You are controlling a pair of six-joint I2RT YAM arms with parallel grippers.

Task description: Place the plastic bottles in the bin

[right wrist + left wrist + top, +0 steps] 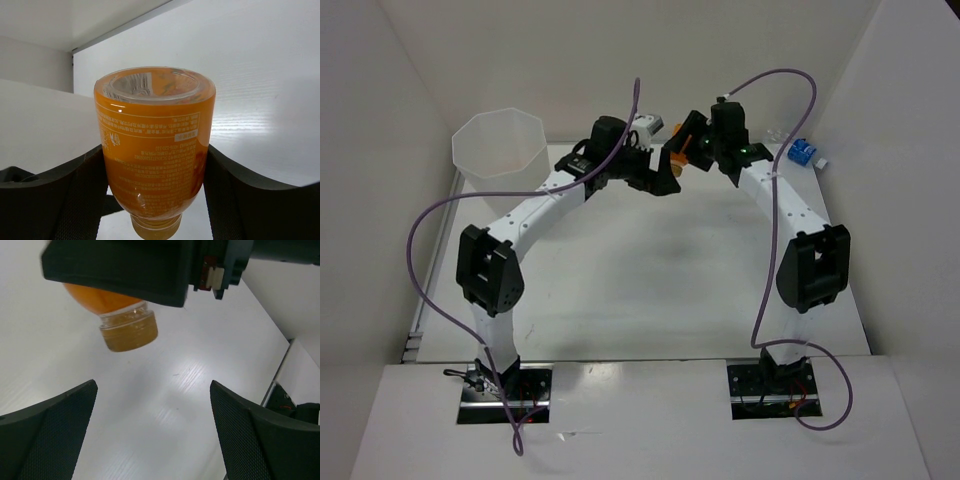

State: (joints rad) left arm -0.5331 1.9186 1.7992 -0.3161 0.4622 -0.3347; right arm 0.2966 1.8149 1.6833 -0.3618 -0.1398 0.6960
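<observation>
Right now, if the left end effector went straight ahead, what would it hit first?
Probably the orange translucent plastic bottle, cap end, held by the right end effector; depth is unclear, so the left end effector might pass underneath.

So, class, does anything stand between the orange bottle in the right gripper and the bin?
Yes. In the top view the open left gripper sits between the orange bottle, clamped in the right gripper, and the bin.
</observation>
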